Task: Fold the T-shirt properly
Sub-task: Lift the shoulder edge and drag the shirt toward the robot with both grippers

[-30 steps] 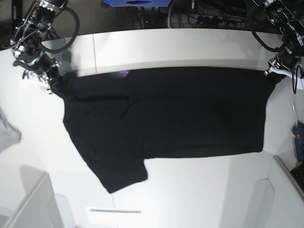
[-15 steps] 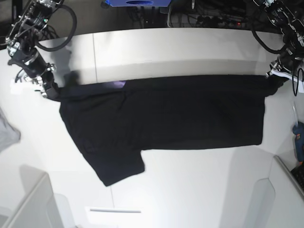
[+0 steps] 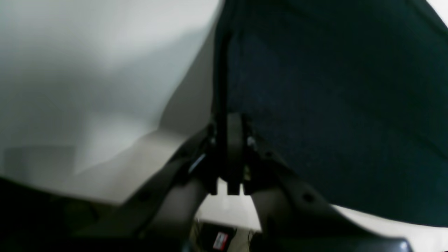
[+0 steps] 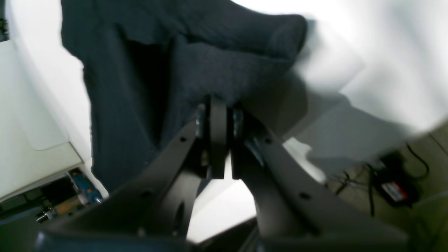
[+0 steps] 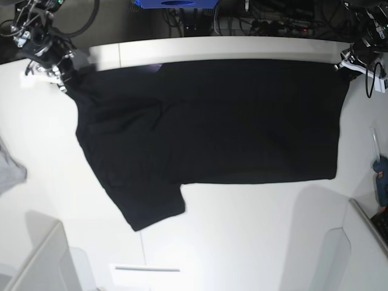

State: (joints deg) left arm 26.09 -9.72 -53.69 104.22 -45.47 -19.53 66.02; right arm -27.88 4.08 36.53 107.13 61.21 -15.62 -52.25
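Note:
The black T-shirt [image 5: 212, 121] lies spread plain side up on the white table [image 5: 242, 230], with one sleeve [image 5: 151, 206] pointing toward the front left. My right gripper [image 5: 63, 76] is shut on its far left corner, and the right wrist view shows the jaws [image 4: 218, 105] pinched together on bunched black cloth [image 4: 210, 66]. At the far right corner, my left gripper [image 5: 347, 63] is shut on the cloth. In the left wrist view, the left gripper [image 3: 229, 122] clamps the T-shirt's [image 3: 332, 105] edge.
A small light grey cloth [image 5: 9, 170] lies at the left edge. A blue-handled tool [image 5: 381, 176] sits at the right edge. Raised white panels stand at the front left [image 5: 42, 260] and front right [image 5: 364, 242]. A blue box [image 5: 176, 3] and cables sit behind the table.
Both grippers have moved toward the table's far edge with the shirt's corners. The shirt's far edge went back with them, and the sleeve slid a little away from the front.

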